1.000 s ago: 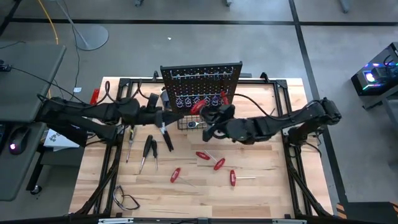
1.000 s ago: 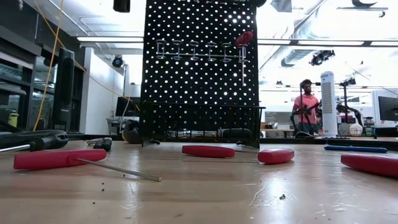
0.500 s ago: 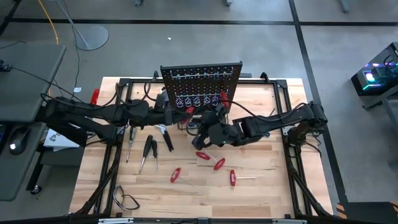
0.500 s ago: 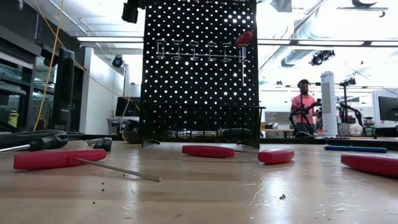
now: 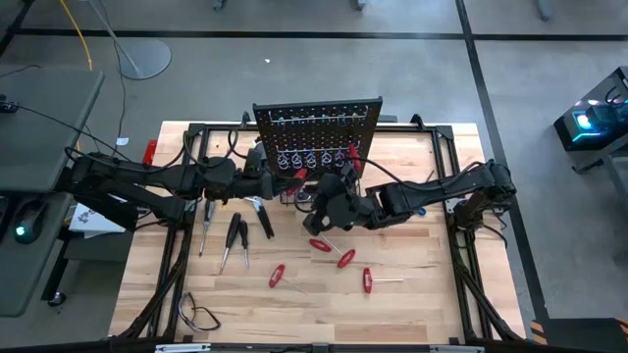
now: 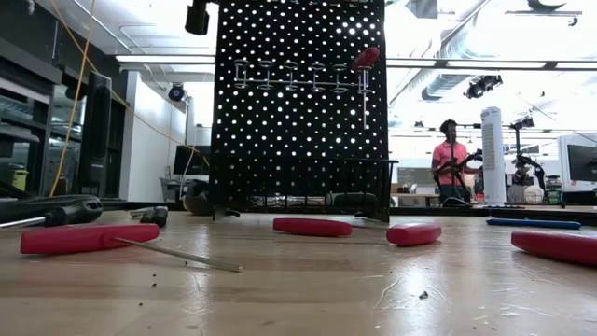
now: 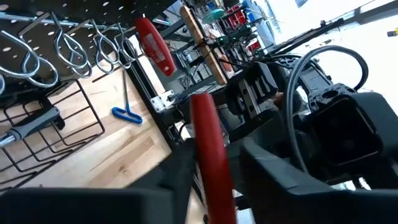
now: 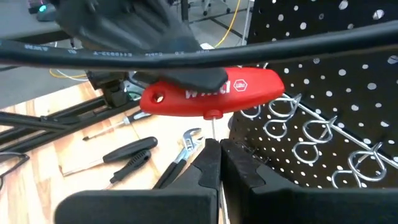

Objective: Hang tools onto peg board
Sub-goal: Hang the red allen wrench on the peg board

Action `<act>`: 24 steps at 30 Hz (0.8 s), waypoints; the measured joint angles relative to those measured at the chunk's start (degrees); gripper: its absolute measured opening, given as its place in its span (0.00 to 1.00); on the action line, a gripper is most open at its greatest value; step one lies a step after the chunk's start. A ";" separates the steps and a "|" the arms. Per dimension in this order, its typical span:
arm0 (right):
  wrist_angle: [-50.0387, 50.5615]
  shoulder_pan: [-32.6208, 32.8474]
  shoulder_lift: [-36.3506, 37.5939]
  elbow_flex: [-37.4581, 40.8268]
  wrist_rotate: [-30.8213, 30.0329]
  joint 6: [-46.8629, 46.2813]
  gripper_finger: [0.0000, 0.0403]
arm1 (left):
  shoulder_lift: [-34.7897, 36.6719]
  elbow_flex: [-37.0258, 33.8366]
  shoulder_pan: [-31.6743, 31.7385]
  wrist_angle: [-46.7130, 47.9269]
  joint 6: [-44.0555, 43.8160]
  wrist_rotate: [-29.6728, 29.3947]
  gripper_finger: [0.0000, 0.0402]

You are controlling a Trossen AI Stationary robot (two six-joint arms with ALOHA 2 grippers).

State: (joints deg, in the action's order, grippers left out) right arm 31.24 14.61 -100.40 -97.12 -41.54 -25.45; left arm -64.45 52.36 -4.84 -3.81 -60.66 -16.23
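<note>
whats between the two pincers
A red T-handle tool: left pincer on its handle, right pincer on its shaft, seen in both wrist views.

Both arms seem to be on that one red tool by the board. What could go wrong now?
The left gripper is at the red-handled tool while the right gripper pinches only its thin shaft; a mistimed pull could twist or drop it. Both arms crowd the peg board and might knock its hanging red T-handle tool loose.

Right claw (image 8: pixel 219 151) closed under red T-handled tool (image 8: pixel 214 92), peg board (image 8: pixel 329 81) hooks beside, pliers (image 8: pixel 180 155) below
</note>
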 joint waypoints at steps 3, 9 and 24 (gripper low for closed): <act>-0.61 -0.16 0.00 0.00 -0.35 0.00 0.00 | 0.02 0.00 0.00 -0.19 1.30 0.36 0.11; -2.02 -0.71 0.00 0.00 -0.16 0.00 0.00 | 0.09 0.00 0.02 -0.33 2.33 0.44 0.10; -0.84 0.22 3.39 0.00 -0.15 -0.26 0.21 | 5.92 0.00 2.55 8.73 11.51 4.89 0.10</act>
State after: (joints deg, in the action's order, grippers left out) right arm 30.39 14.83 -97.01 -97.12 -41.69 -25.72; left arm -58.52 52.36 -2.29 4.91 -49.15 -11.33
